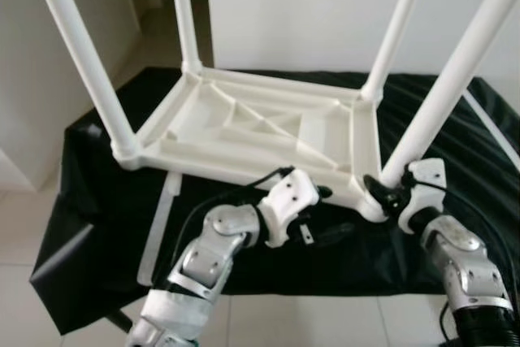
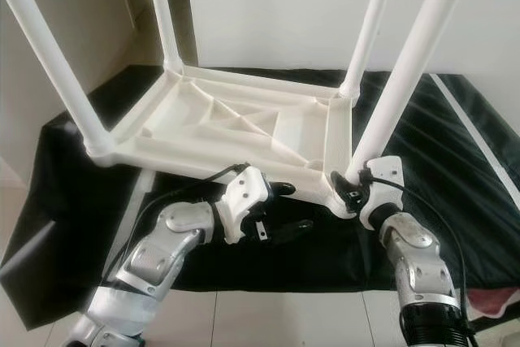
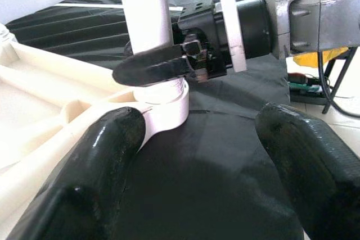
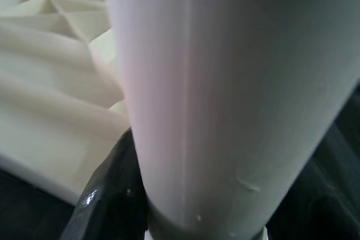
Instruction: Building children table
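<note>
With the upturned tabletop (image 1: 244,132) on the black-draped surface (image 1: 97,225), the right gripper (image 1: 388,193), fingers clasping the near-right leg (image 1: 451,79) at its socket, should twist it straight, while the left gripper (image 2: 284,209) waits wide open beside that corner.

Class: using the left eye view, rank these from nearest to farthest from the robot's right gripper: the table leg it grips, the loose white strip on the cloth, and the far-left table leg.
1. Gripped table leg, at the right gripper, near-right corner.
2. Loose white strip, across the black cloth to the left.
3. Far-left table leg, at the back corner.
</note>
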Tool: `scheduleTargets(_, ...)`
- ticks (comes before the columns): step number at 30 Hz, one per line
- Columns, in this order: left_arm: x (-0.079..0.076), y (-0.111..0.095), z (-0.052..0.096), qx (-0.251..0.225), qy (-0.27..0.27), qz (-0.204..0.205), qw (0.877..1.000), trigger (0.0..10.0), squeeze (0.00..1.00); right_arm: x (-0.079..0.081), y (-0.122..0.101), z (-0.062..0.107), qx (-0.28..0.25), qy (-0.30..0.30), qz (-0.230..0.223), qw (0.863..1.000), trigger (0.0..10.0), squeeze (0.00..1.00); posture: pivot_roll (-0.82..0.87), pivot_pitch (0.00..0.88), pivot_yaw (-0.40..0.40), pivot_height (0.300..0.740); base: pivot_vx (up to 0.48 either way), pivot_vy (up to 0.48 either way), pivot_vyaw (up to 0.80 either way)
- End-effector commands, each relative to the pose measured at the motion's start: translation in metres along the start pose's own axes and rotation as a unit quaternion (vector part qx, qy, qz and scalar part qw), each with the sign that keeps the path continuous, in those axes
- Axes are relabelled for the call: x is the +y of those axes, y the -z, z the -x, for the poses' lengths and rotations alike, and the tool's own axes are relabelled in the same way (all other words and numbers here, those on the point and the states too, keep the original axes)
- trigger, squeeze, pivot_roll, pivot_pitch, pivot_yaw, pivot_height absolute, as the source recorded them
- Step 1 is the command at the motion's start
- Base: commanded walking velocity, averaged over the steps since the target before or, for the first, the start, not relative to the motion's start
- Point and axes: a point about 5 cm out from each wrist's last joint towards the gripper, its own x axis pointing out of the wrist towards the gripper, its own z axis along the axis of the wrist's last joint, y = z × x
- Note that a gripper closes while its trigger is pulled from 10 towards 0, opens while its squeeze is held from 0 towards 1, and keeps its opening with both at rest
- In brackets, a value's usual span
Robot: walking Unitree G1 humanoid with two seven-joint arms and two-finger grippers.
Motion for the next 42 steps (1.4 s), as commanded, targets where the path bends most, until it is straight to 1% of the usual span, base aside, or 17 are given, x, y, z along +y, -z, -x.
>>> scheduleTargets(1, 0.002, 0.000, -0.002, 0.003, -0.023, 0.001, 1.000, 10.0, 0.00, -0.001, 0.001, 0.000, 0.010, 0.013, -0.006, 1.000, 10.0, 0.00, 0.00, 0.000, -0.025, 0.740, 0.000, 0.000, 0.00)
scheduleTargets(3, 0.002, 0.000, -0.002, 0.003, -0.023, 0.001, 1.000, 10.0, 0.00, -0.001, 0.001, 0.000, 0.009, 0.013, -0.006, 1.000, 10.0, 0.00, 0.00, 0.000, -0.025, 0.740, 0.000, 0.000, 0.00)
scheduleTargets(5, 0.001, 0.000, -0.003, 0.003, -0.022, 0.001, 1.000, 10.0, 0.00, 0.003, 0.004, -0.001, 0.016, 0.053, -0.019, 0.998, 10.0, 0.00, 0.00, 0.000, -0.024, 0.740, 0.000, 0.000, 0.00)
scheduleTargets(8, 0.001, 0.000, -0.003, 0.003, -0.022, 0.002, 1.000, 10.0, 0.00, 0.005, 0.006, -0.002, 0.018, 0.073, -0.022, 0.997, 10.0, 0.00, 0.00, 0.000, -0.024, 0.740, 0.000, 0.000, 0.00)
scheduleTargets(9, 0.001, 0.001, -0.004, 0.004, -0.021, 0.002, 1.000, 10.0, 0.00, 0.009, 0.008, -0.002, 0.022, 0.102, -0.030, 0.994, 10.0, 0.00, 0.00, 0.000, -0.025, 0.740, 0.000, 0.000, 0.00)
scheduleTargets(10, 0.001, 0.000, -0.004, 0.003, -0.021, 0.002, 1.000, 10.0, 0.00, 0.016, 0.011, -0.004, 0.029, 0.166, -0.051, 0.984, 10.0, 0.00, 0.00, 0.000, -0.030, 0.740, 0.000, 0.000, 0.00)
scheduleTargets(12, 0.001, 0.000, -0.004, 0.003, -0.021, 0.002, 1.000, 10.0, 0.00, 0.018, 0.012, -0.004, 0.032, 0.187, -0.056, 0.980, 10.0, 0.00, 0.00, 0.000, -0.030, 0.740, 0.000, 0.000, 0.00)
scheduleTargets(16, 0.000, 0.000, -0.005, 0.001, -0.022, 0.003, 1.000, 10.0, 0.00, 0.028, 0.015, -0.005, 0.036, 0.274, -0.071, 0.958, 10.0, 0.00, 0.00, 0.000, -0.033, 0.740, 0.000, 0.000, 0.00)
scheduleTargets(18, 0.000, 0.000, -0.005, 0.001, -0.022, 0.003, 1.000, 10.0, 0.00, 0.030, 0.014, -0.005, 0.034, 0.288, -0.071, 0.954, 10.0, 0.00, 0.00, 0.000, -0.033, 0.740, 0.000, 0.000, 0.00)
scheduleTargets(20, 0.000, 0.000, -0.005, 0.000, -0.023, 0.003, 1.000, 10.0, 0.00, 0.039, 0.015, -0.006, 0.037, 0.311, -0.085, 0.946, 10.0, 0.00, 0.00, 0.000, -0.036, 0.740, 0.000, 0.000, 0.00)
scheduleTargets(21, 0.000, 0.000, -0.005, 0.000, -0.024, 0.004, 1.000, 10.0, 0.00, 0.052, 0.016, -0.010, 0.042, 0.309, -0.098, 0.945, 10.0, 0.00, 0.01, 0.000, -0.039, 0.740, 0.000, 0.000, 0.00)
scheduleTargets(25, 0.000, 0.000, -0.005, 0.000, -0.026, 0.004, 1.000, 10.0, 0.00, 0.063, 0.011, -0.014, 0.033, 0.285, -0.103, 0.953, 10.0, 0.00, 0.01, 0.000, -0.041, 0.740, 0.000, 0.000, 0.00)
scheduleTargets(29, 0.001, 0.000, -0.005, 0.000, -0.027, 0.003, 1.000, 10.0, 0.00, 0.055, 0.006, -0.013, 0.020, 0.290, -0.095, 0.952, 10.0, 0.00, 0.01, 0.000, -0.044, 0.740, 0.000, 0.000, 0.00)
scheduleTargets(33, 0.001, 0.000, -0.005, 0.000, -0.028, 0.003, 1.000, 10.0, 0.00, 0.055, 0.006, -0.013, 0.018, 0.293, -0.095, 0.951, 10.0, 0.00, 0.01, 0.000, -0.044, 0.740, 0.000, 0.000, 0.00)
scheduleTargets(34, 0.001, 0.000, -0.005, 0.000, -0.029, 0.003, 1.000, 10.0, 0.00, 0.054, 0.002, -0.013, 0.003, 0.278, -0.094, 0.956, 10.0, 0.00, 0.01, 0.000, -0.045, 0.740, 0.000, 0.000, 0.00)
scheduleTargets(35, 0.001, 0.000, -0.005, 0.000, -0.029, 0.003, 1.000, 10.0, 0.00, 0.052, -0.002, -0.012, -0.016, 0.258, -0.089, 0.962, 10.0, 1.00, 0.01, 0.000, -0.044, 0.740, 0.000, 0.000, 0.00)
scheduleTargets(42, 0.000, 0.000, -0.004, 0.001, -0.028, 0.003, 1.000, 10.0, 0.00, 0.046, -0.005, -0.006, -0.038, 0.232, -0.077, 0.969, 10.0, 1.00, 0.01, 0.000, -0.044, 0.740, 0.000, 0.000, 0.00)
